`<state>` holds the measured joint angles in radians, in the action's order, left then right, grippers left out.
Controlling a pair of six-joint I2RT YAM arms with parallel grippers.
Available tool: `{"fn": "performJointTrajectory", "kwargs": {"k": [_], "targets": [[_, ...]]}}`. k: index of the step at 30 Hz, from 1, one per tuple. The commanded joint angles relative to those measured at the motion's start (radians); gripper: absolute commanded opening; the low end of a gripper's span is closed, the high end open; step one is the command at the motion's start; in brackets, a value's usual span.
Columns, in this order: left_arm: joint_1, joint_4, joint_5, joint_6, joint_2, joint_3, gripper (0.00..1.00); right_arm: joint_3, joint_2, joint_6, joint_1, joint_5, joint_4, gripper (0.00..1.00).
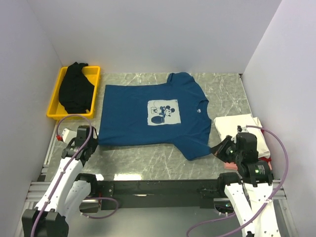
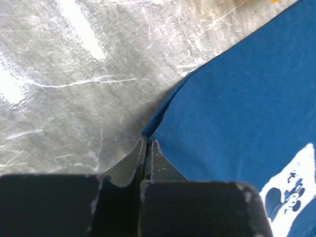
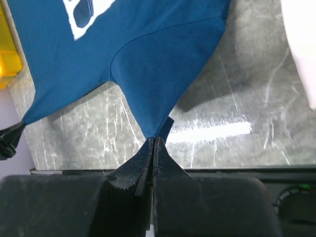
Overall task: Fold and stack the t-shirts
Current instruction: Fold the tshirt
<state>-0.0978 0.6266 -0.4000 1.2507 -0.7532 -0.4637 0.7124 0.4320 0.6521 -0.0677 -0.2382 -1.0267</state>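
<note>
A dark blue t-shirt [image 1: 148,116] is lying flat, print up, across the middle of the marble table [image 1: 148,160]. The left gripper [image 2: 147,145] is pinching its near-left hem corner, and the right gripper [image 3: 154,143] is pinching the near-right sleeve tip. Both are clamped on cloth, likely readying the near edge for a fold. A black t-shirt [image 1: 75,86] is sitting in the yellow bin [image 1: 91,74], far left. A folded white t-shirt [image 1: 237,123] is lying just beyond the right gripper.
</note>
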Motion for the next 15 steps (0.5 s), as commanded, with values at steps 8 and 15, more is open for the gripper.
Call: {"fn": "performJointTrajectory", "kwargs": {"k": [8, 15], "targets": [[-0.003, -0.071, 0.023, -0.123, -0.138, -0.157, 0.00, 0.061, 0.080, -0.043, -0.004, -0.033, 0.089, 0.00], [-0.008, -0.117, 0.016, -0.201, -0.578, -0.398, 0.00, 0.137, 0.483, -0.023, -0.009, -0.043, 0.410, 0.00]]}}
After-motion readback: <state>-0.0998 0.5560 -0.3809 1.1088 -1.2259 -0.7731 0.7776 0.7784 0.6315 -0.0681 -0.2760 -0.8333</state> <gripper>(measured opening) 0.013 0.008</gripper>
